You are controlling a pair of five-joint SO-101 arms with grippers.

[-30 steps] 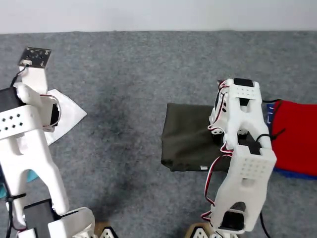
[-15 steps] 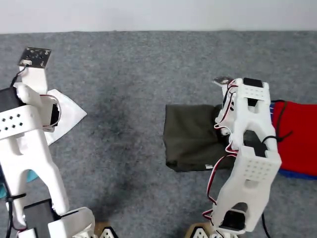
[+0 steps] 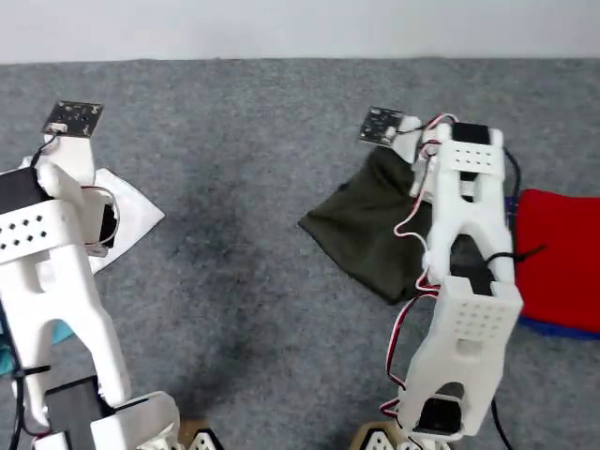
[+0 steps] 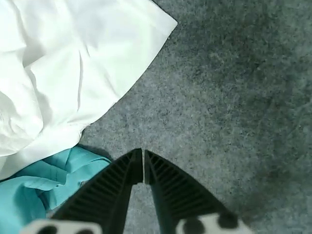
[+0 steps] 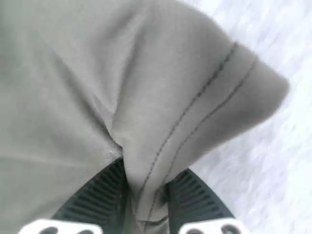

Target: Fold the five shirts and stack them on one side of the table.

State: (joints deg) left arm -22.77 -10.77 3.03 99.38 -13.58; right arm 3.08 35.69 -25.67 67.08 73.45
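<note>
An olive shirt (image 3: 361, 230) lies folded right of the table's middle, one edge pulled up off the carpet. My right gripper (image 5: 146, 192) is shut on that raised olive cloth (image 5: 146, 97), which bunches between the fingers. A red shirt (image 3: 558, 262) lies folded at the right edge on top of a blue one (image 3: 553, 326). At the left, a white shirt (image 3: 127, 217) lies crumpled, with a teal shirt (image 4: 34, 187) beside it. My left gripper (image 4: 144, 168) hangs shut over bare carpet, just off the white shirt (image 4: 63, 73) and the teal one, holding nothing.
Grey carpet (image 3: 234, 141) covers the table, with open room in the middle and along the far side. The left arm's white body (image 3: 52, 281) stands over the left pile. The right arm (image 3: 464, 281) stretches between the olive shirt and the red one.
My right gripper has lifted the olive shirt's right side and swung it toward the far side, turning the shirt from a flat rectangle into a tilted, raised shape. The left arm barely moved.
</note>
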